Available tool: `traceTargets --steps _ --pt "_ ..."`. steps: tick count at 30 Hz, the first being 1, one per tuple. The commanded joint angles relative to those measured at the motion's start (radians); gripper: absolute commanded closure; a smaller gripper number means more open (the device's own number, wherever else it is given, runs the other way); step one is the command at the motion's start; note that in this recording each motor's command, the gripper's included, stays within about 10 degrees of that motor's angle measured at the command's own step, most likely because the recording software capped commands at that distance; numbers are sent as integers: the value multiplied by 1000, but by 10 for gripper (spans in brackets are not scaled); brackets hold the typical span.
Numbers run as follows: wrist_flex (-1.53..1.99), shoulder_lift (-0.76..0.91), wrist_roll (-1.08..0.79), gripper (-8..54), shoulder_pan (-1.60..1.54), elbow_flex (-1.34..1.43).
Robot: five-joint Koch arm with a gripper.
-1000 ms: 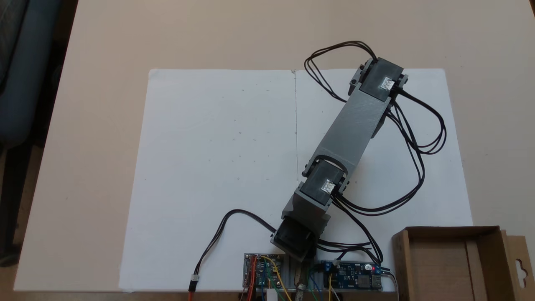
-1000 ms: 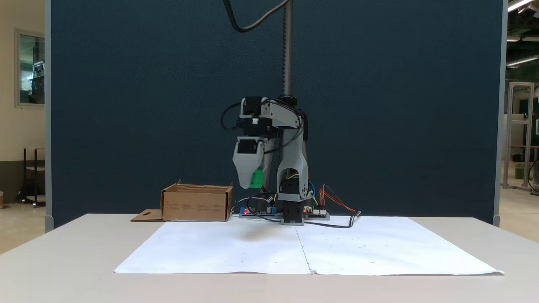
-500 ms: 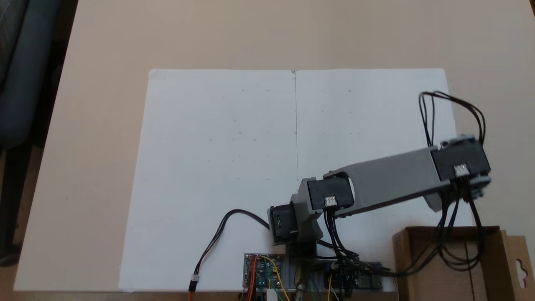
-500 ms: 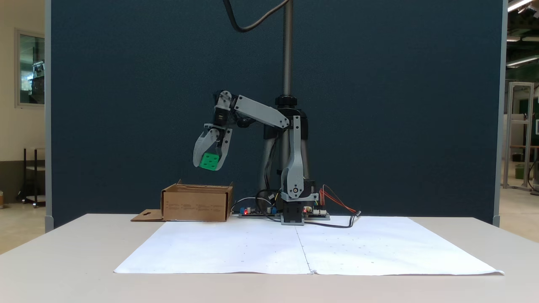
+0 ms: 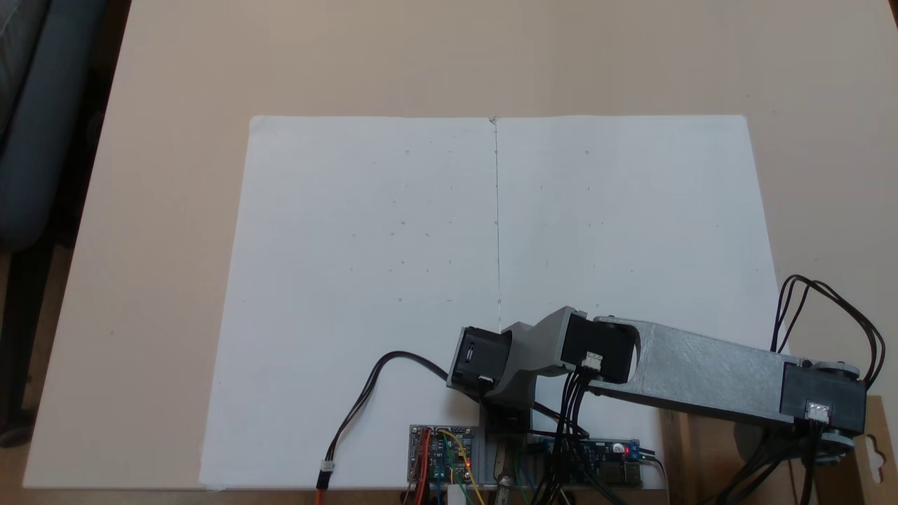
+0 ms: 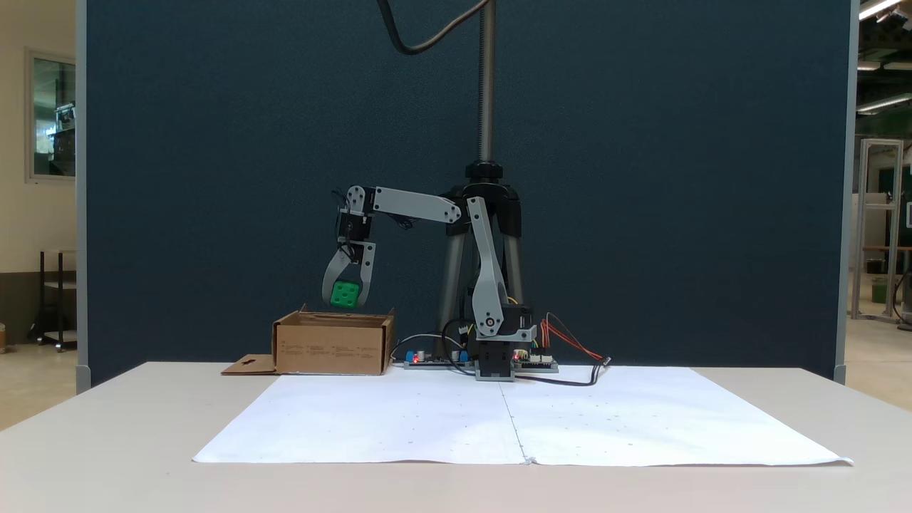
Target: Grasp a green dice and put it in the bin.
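In a fixed view from the front, the green dice (image 6: 345,294) hangs just above the open top of the bin (image 6: 333,344), a brown cardboard box. My gripper (image 6: 345,298) points down and is shut on the dice, one grey finger on each side. In a fixed view from above, my grey forearm (image 5: 708,379) reaches right over the bin (image 5: 701,456) and covers most of it. The dice and my fingers are hidden under the arm there.
A large white paper sheet (image 5: 393,245) covers the middle of the table. Circuit boards (image 5: 442,452) and loose black cables (image 5: 365,400) lie by my base. The box's flap with a hang-hole (image 5: 873,449) sticks out at the right edge. A dark blue partition (image 6: 214,142) stands behind.
My arm has swung from over the paper to above the bin, carrying the dice, then lowered it toward the box opening. The gripper stayed shut on the dice.
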Motion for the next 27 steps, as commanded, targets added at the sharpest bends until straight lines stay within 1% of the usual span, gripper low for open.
traceTargets --steps 1,8,9,10,11,12,14,17,22,27 --pt "-40 17 95 336 14 -46" --pt "-38 14 127 336 14 -34" --pt "-41 14 127 324 14 -29" --pt "-40 14 127 268 14 -21" --pt "-40 14 130 197 14 -6" --pt "-40 14 141 146 14 6" --pt "-43 12 170 85 14 14" --pt "-60 9 253 61 12 14" --pt "-187 15 440 53 -20 9" --pt "-196 152 607 37 -252 8"
